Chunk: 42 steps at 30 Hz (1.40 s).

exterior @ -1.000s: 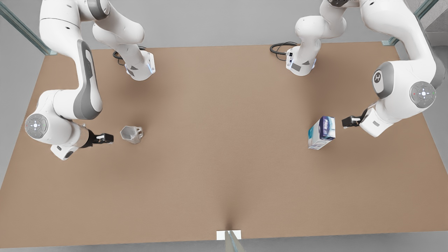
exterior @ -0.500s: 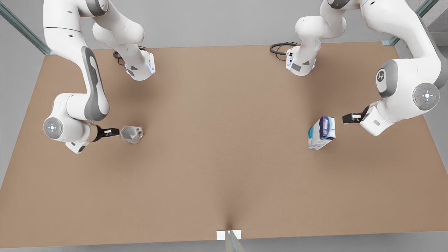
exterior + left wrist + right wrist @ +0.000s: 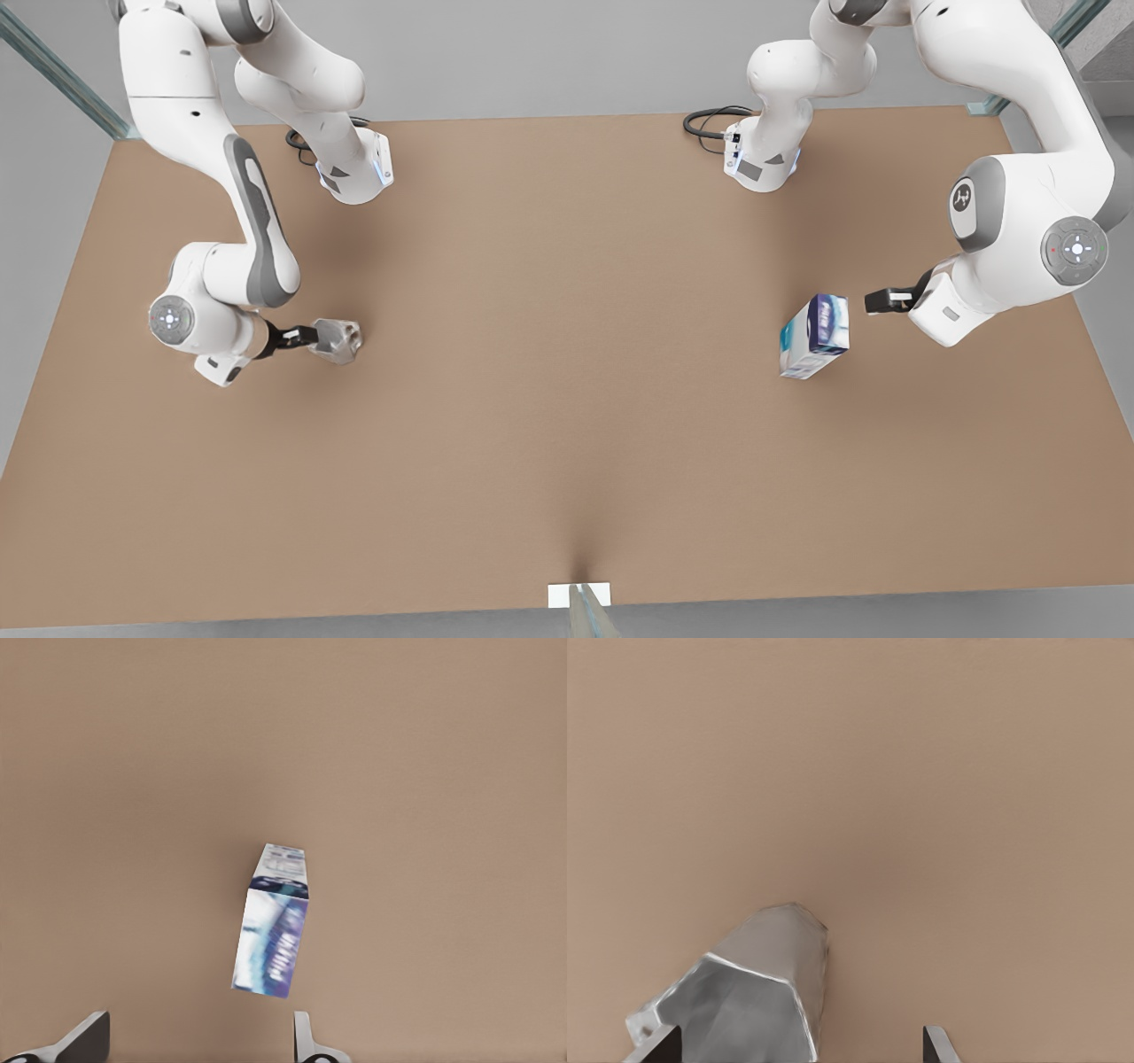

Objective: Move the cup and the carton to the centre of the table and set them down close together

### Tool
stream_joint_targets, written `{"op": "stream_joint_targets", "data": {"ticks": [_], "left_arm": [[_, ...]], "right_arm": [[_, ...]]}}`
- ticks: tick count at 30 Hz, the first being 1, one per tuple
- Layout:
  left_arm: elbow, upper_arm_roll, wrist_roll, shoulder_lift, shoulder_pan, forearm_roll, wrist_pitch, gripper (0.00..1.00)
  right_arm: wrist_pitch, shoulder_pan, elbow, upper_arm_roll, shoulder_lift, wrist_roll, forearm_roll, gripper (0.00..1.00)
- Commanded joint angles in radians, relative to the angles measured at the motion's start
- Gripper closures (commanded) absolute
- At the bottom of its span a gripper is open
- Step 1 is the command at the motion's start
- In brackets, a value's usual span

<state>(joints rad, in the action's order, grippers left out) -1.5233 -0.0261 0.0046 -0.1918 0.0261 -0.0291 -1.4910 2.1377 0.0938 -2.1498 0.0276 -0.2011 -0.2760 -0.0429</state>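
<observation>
Brown and matte, the table (image 3: 567,372) stretches wide under grey walls, with two white arm bases (image 3: 354,173) bolted near its far edge and a black cable (image 3: 709,120) coiled beside one of them. The cup (image 3: 337,338), pale grey and faceted, sits close to the edge on the front view's left, roughly midway between the far and near edges. The right gripper (image 3: 306,336) has its dark tips right at the cup's rim; from its own wrist camera the cup (image 3: 744,992) looms just ahead, and the two fingertips (image 3: 656,1047) stand spread wide with the cup's body beginning to lie between them, nearer one finger than the other. I cannot tell from here whether either finger touches it. Over toward the opposite edge stands the carton (image 3: 815,337), white with blue, purple and teal print, upright on the tabletop and turned at a slant to the table's edges. The left gripper (image 3: 881,301) hovers just beside it, on the side nearer that table edge, apart from it. Its wrist camera shows the carton (image 3: 273,926) ahead of the fingertips (image 3: 306,1041), which are held well apart with nothing between them.
</observation>
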Motion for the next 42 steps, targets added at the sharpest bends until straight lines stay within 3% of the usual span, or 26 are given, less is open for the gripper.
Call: {"op": "stream_joint_targets", "data": {"ticks": [1, 19, 21, 23, 25, 29, 35, 42], "left_arm": [[0.0, 0.0, 0.0, 0.0, 0.0, 0.0, 0.0, 0.0], [0.0, 0.002, -0.012, -0.008, 0.0, 0.0, 0.0, 0.0], [0.0, 0.002, -0.012, -0.008, 0.0, 0.0, 0.0, 0.0], [0.0, 0.002, -0.012, -0.008, 0.0, 0.0, 0.0, 0.0], [0.0, 0.002, -0.014, -0.009, 0.0, 0.0, 0.0, 0.0], [0.0, 0.002, -0.014, -0.014, 0.0, 0.0, 0.0, 0.0], [0.0, 0.002, -0.015, -0.015, 0.0, -0.002, 0.0, 0.0], [0.018, 0.002, -0.015, -0.015, 0.0, 0.0, 0.0, 0.0]], "right_arm": [[0.024, 0.0, -0.016, 0.0, 0.0, 0.0, 0.0, 0.0], [0.22, 0.011, -0.136, -0.002, -0.035, -0.052, 0.0, 0.0], [0.22, 0.009, -0.133, -0.002, -0.035, -0.052, 0.0, 0.25], [0.22, 0.007, -0.134, -0.002, -0.037, -0.052, 0.0, 0.33], [0.22, 0.007, -0.136, 0.0, -0.038, -0.049, 0.0, 0.36], [0.219, 0.004, -0.136, 0.0, -0.044, -0.04, 0.0, 0.52], [0.225, 0.001, -0.137, 0.0, -0.061, -0.042, 0.0, 0.59], [0.222, 0.0, -0.137, 0.002, -0.055, -0.042, 0.0, 0.79]]}}
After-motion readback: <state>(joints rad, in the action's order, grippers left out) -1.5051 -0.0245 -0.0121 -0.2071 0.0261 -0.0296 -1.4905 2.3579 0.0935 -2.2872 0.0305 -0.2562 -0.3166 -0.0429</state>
